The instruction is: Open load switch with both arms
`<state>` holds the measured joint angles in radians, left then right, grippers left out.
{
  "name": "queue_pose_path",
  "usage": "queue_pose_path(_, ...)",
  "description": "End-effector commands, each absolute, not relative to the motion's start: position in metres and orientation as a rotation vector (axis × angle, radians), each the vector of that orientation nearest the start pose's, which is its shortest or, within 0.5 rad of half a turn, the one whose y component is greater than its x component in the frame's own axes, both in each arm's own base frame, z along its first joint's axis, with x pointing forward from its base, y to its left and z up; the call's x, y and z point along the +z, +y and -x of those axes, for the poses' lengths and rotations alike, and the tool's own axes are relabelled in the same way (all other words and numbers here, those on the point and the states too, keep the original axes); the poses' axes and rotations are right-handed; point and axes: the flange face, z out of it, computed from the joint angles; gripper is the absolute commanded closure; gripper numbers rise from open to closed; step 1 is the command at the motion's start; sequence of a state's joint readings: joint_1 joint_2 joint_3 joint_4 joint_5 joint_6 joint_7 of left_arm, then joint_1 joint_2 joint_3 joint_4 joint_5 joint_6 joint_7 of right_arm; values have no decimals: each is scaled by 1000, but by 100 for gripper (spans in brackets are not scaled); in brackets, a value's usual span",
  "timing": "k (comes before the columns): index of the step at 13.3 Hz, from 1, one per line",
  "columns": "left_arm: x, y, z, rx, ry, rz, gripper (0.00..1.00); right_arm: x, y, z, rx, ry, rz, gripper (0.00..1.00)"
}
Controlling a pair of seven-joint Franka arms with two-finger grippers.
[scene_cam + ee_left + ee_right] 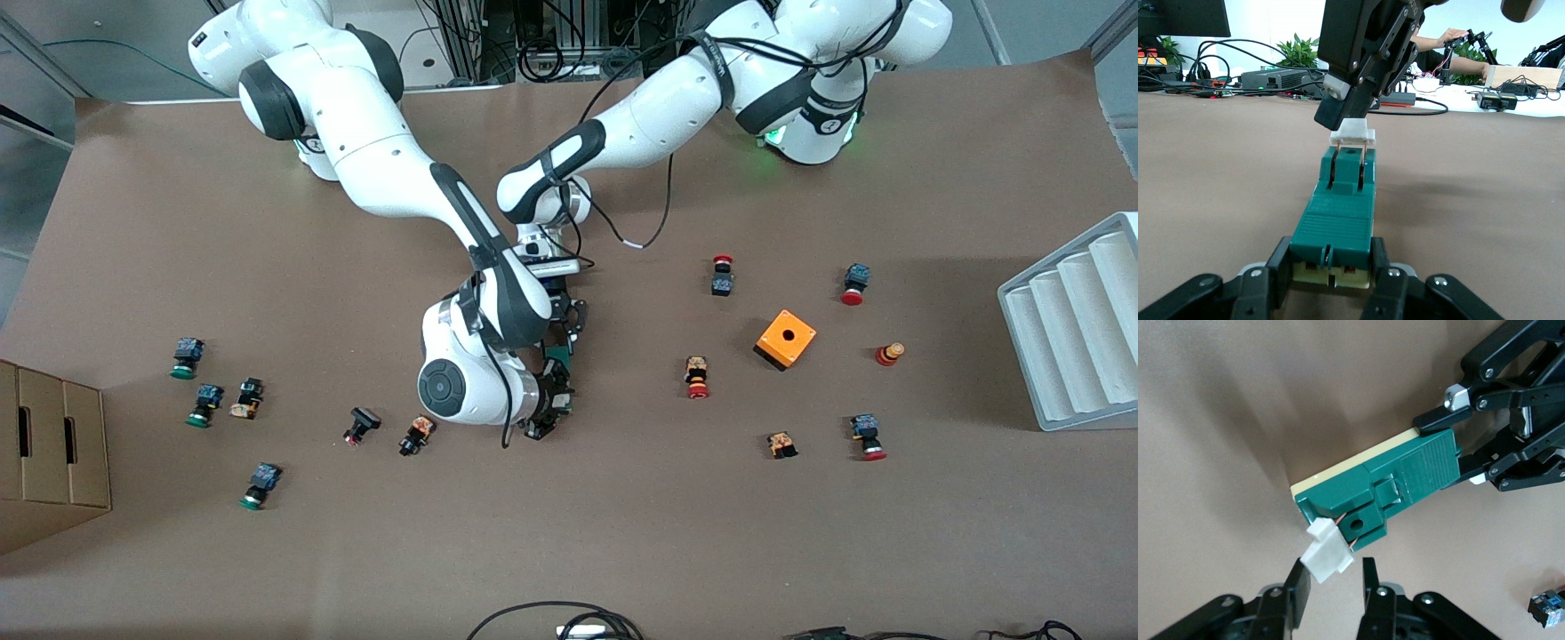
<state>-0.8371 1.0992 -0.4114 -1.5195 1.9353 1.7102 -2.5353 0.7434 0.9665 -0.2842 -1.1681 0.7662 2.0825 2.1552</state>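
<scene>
White arms (391,169), black joint bands

Load switch (1337,220) is held above the worktop (569,533) near its middle, between the 2 tools: left tool (1331,280) clamps one end, right tool (1350,117) meets its tab (1353,135) at the end nearer the front camera. Orange box (786,339) sits toward the left arm's end.

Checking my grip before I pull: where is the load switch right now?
The load switch is held above the table mid-front-view, under both wrists, one end clamped by the left gripper, its white tab at the right gripper.
</scene>
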Motion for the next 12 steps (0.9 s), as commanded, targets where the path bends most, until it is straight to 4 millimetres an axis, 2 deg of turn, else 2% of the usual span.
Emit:
queue_pose_path(1, 47, -587, -332, -1864, -246, 2447, 49, 230, 423, -624, 679, 2468, 1700, 62)
queue_pose_path(4, 48, -588, -333, -1867, -249, 2446, 49, 229, 423, -622, 675, 2464, 1720, 64)
queue_pose_path(5, 48, -588, -333, -1867, -249, 2446, 49, 229, 423, -622, 672, 2464, 1723, 69)
queue_pose_path(12, 50, -589, -332, -1871, -247, 2445, 49, 227, 425, -609, 674, 2446, 1784, 71)
